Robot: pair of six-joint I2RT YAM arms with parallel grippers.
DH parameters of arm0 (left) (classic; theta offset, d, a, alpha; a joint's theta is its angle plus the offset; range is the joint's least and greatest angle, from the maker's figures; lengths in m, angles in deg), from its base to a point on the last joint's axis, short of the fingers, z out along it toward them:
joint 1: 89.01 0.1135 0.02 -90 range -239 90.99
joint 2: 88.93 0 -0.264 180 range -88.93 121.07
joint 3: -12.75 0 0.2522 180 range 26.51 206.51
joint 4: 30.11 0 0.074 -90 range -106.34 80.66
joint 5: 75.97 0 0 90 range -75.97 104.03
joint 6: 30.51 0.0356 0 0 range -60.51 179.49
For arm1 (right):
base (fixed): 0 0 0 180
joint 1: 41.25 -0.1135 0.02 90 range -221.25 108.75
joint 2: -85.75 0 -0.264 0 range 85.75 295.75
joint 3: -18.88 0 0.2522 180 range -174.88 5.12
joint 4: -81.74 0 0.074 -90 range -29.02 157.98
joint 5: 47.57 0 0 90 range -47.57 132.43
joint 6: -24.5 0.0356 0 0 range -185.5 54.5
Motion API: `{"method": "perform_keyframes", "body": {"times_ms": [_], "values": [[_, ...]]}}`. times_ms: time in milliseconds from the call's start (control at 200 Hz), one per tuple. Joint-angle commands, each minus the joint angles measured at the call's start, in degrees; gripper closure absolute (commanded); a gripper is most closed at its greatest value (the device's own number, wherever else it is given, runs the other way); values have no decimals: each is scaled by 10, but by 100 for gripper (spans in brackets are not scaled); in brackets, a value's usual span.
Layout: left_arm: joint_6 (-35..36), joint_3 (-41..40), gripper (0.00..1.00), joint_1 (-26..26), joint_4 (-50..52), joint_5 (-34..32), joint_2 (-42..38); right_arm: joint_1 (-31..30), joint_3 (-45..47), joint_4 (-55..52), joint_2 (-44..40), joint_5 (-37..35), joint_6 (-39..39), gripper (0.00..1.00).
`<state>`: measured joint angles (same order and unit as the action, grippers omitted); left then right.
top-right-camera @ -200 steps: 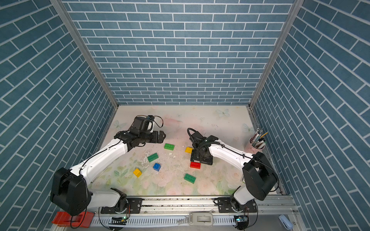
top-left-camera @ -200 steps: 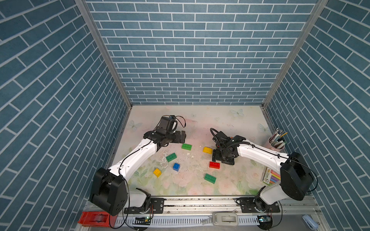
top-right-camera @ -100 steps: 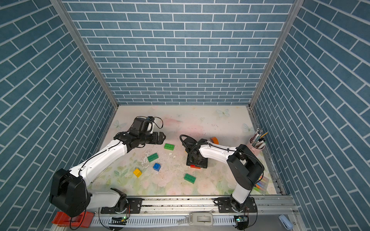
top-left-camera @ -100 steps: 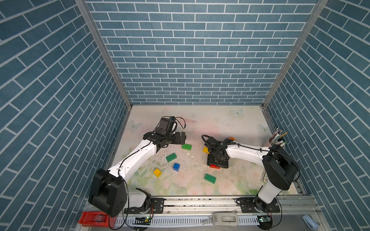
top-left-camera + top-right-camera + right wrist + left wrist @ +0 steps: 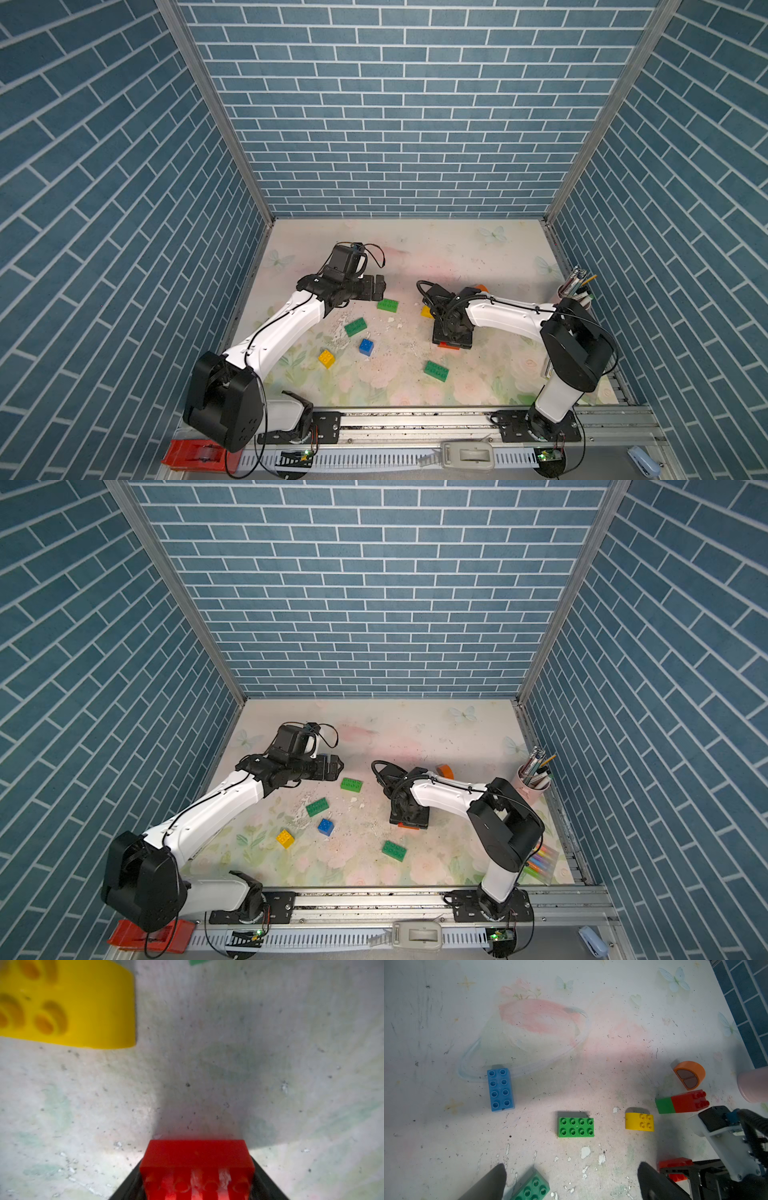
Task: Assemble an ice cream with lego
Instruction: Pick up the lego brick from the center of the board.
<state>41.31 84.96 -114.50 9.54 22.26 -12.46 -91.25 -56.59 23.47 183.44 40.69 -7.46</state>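
Straddling the red brick (image 5: 196,1155) near the yellow round-topped piece (image 5: 68,1005), the right gripper (image 5: 453,337) presses its black fingers (image 5: 128,1188) flat on the brick's smooth side walls, studded top showing between them, probably to lift it for stacking. The left gripper (image 5: 571,1165) hangs spread wide and empty beyond a glossy green eight-stud brick (image 5: 576,1127) from the yellow piece, likely waiting over the scuffed, flower-printed table (image 5: 571,1022).

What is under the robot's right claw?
A red lego brick, squeezed between the fingers of the right gripper. From above only its red edge peeks out; the gripper covers the rest.
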Motion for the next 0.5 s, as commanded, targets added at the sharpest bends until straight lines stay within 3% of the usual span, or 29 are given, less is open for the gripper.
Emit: {"method": "perform_keyframes", "body": {"times_ms": [0,265,495], "values": [[7,1,1,0,4,3,-7,-2,-43,-83,-47,-13,-28,45],[1,5,0,0,-3,28,4,49,-140,-198,-68,23,-149,45],[-12,-2,1,-2,-15,63,16,100,-224,-250,-37,36,-233,44]]}}
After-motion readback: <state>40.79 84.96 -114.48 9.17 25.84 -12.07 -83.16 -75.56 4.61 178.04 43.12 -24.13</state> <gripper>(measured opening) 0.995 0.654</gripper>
